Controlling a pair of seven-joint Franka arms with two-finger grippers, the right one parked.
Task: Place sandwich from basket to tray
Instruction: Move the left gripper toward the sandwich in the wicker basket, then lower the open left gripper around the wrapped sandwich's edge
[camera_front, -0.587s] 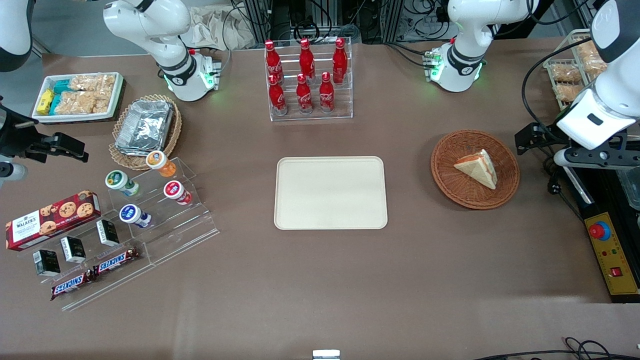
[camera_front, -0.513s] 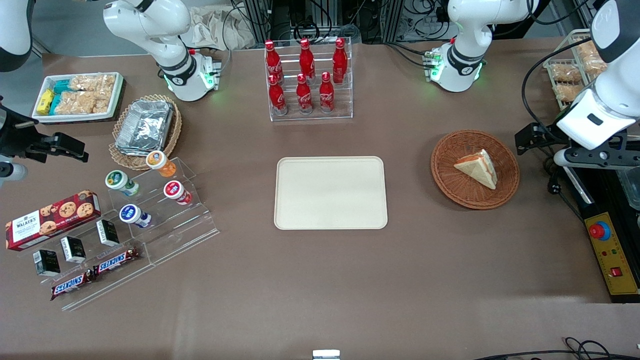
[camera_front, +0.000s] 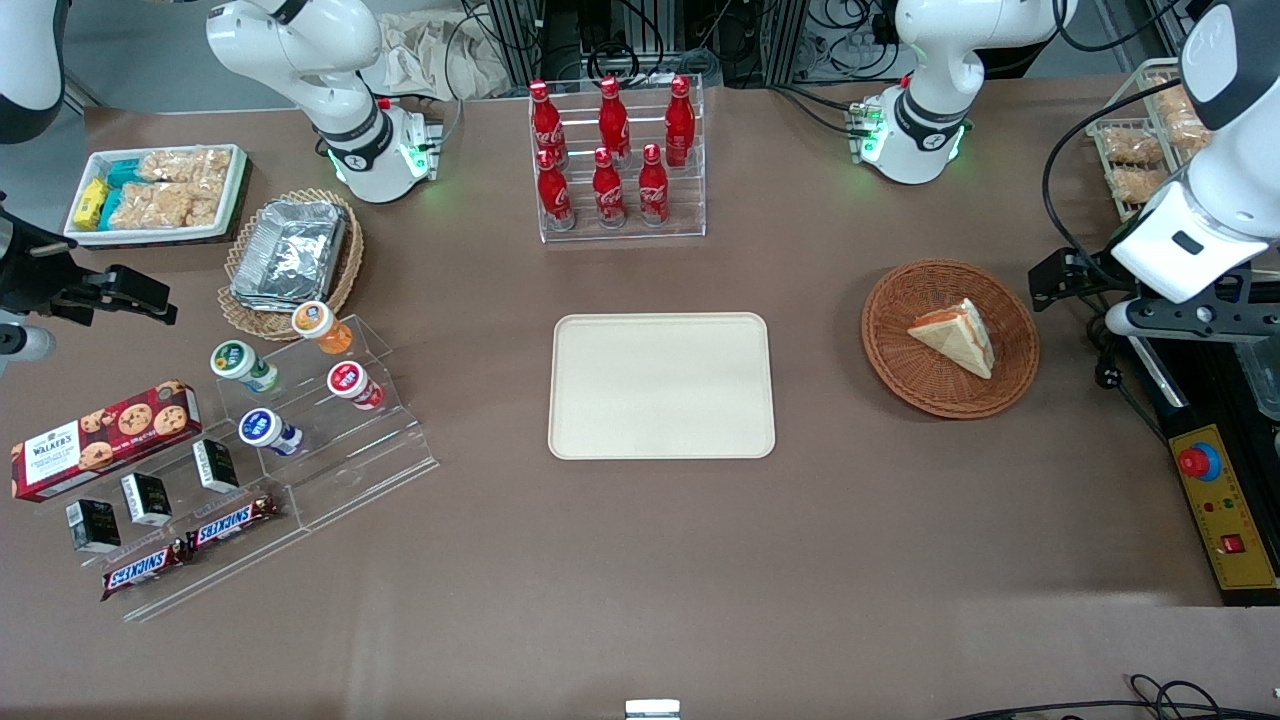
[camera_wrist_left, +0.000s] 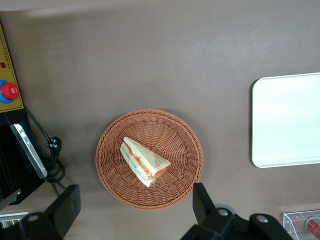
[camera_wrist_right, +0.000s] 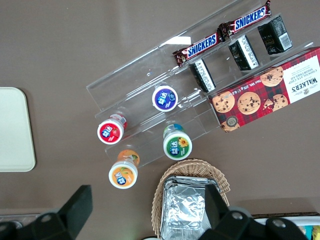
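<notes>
Triangular white-bread sandwich (camera_wrist_left: 144, 161) is lying in the round reddish-brown wicker basket (camera_wrist_left: 183, 136) on the brown table (camera_front: 900, 520), its red-green filling showing best from the wrist, whose spread-fingered gripper (camera_wrist_left: 135, 210) is hovering above, well apart from the cream rectangular plastic tray (camera_front: 661, 386).

**Left arm up at its end of the table, fingers spread**

Your left arm (camera_front: 1215, 215) hangs high at the working arm's end of the table, wrist angled down. The gripper (camera_wrist_left: 135, 210) faces straight down, and you can see both fingers (camera_wrist_left: 67, 207) set wide apart with nothing between them.
</notes>
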